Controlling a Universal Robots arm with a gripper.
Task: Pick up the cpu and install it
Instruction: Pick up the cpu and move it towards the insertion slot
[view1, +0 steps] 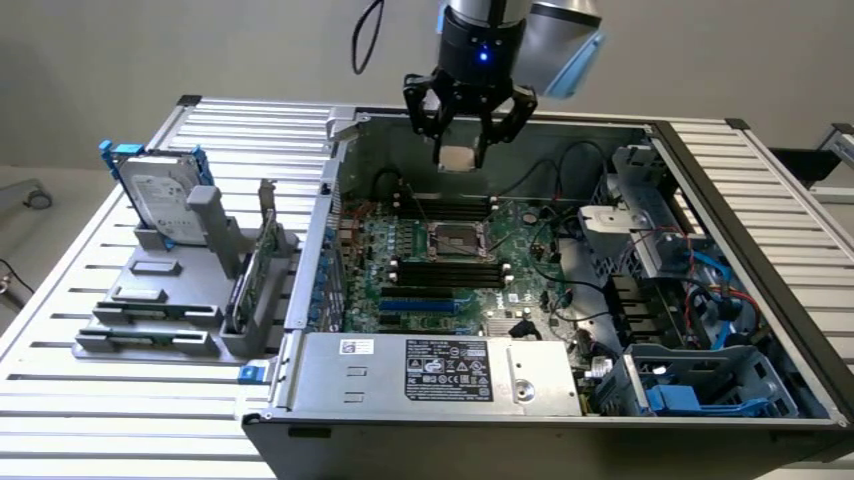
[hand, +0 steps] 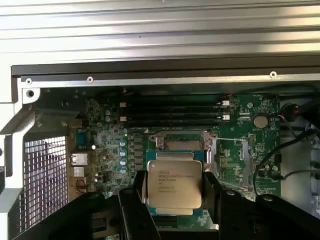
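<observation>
hanging closest to the wrist camera are the gripper (hand: 175, 192)'s two black fingers (hand: 137, 197), spread wide but clamped on opposite edges of the one cpu (hand: 175, 180). it's held up in the air over the open case, silver top facing the camera, printing too small to read. one edge is tucked behind the fingers. past it, the one socket (hand: 182, 145) is half covered by the chip. further back sit dark memory slots (hand: 172, 112), hard to count, then the case wall (hand: 165, 70).
</observation>
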